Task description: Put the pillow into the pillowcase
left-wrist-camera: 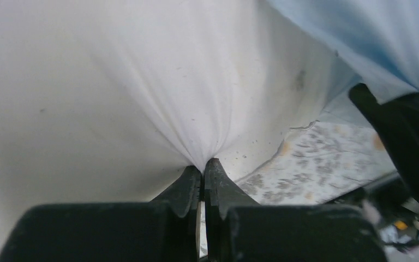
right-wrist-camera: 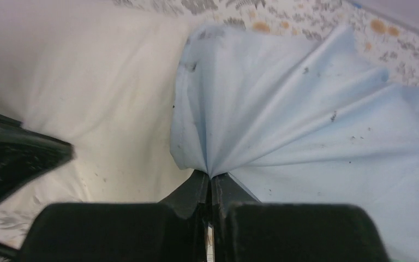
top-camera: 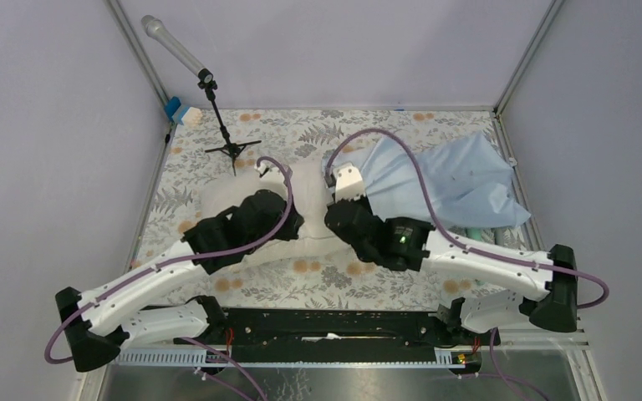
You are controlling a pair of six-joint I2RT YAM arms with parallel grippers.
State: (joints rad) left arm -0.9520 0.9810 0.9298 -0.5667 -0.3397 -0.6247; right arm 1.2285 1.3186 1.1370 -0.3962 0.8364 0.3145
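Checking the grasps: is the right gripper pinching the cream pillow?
No, the right gripper is shut on a bunched fold of the light-blue pillowcase.

Lab test cell, bare walls (top-camera: 343, 50)

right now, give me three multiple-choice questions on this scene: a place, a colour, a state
1. Seen from above, the pillowcase lies where, relative to the pillow? A) to its right B) to its left C) at the near edge
2. What colour is the cloth in the right claw? A) red B) light blue C) green
3. The left claw is: A) wide open B) out of view C) shut on pillow fabric

Answers: 1 A, the blue cloth spreads right of the white cushion; 2 B, light blue folds fan from its tips; 3 C, white fabric gathers into its closed tips.
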